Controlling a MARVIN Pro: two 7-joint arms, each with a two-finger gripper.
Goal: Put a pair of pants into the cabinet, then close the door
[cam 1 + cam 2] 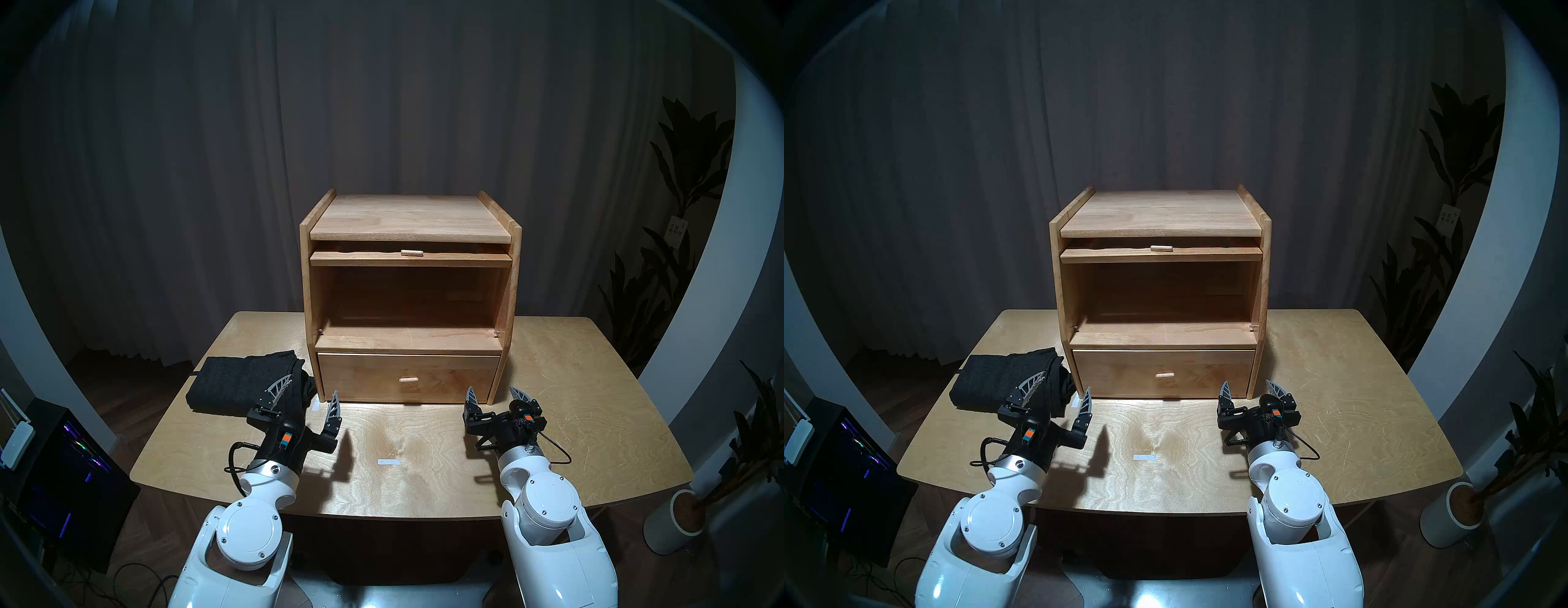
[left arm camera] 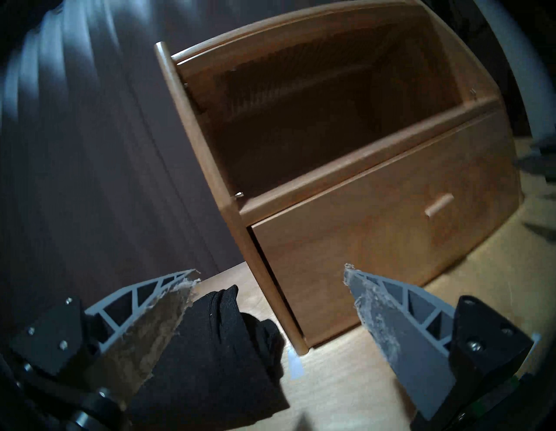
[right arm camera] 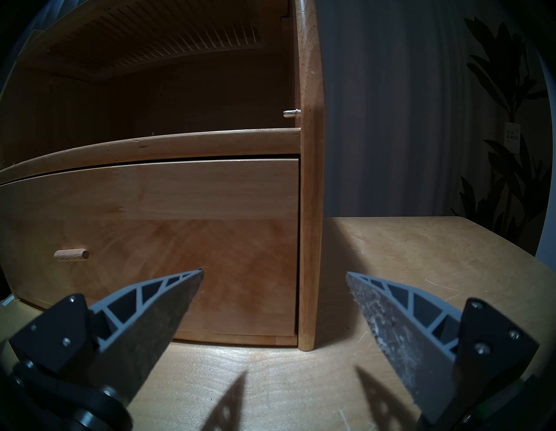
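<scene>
The dark grey folded pants (image 1: 231,384) (image 1: 992,382) lie on the table left of the light-wood cabinet (image 1: 409,212) (image 1: 1161,212). The cabinet's large compartment is open and empty. The door (image 1: 360,259) (image 1: 1123,256) is raised flat under the top, with its peg knob showing; its ribbed glass (image 3: 150,39) shows from below. My left gripper (image 1: 313,384) (image 1: 1066,381) (image 2: 270,271) is open and empty, just above the pants' right end (image 2: 216,346). My right gripper (image 1: 491,388) (image 1: 1246,382) (image 3: 274,272) is open and empty before the cabinet's lower right corner (image 3: 307,331).
The drawer (image 1: 407,378) below the compartment is shut. The wooden table (image 1: 572,403) bears two white tape marks (image 1: 389,462). A potted plant (image 1: 679,522) stands on the floor at right, and a dark computer case (image 1: 63,479) at left. Curtains hang behind.
</scene>
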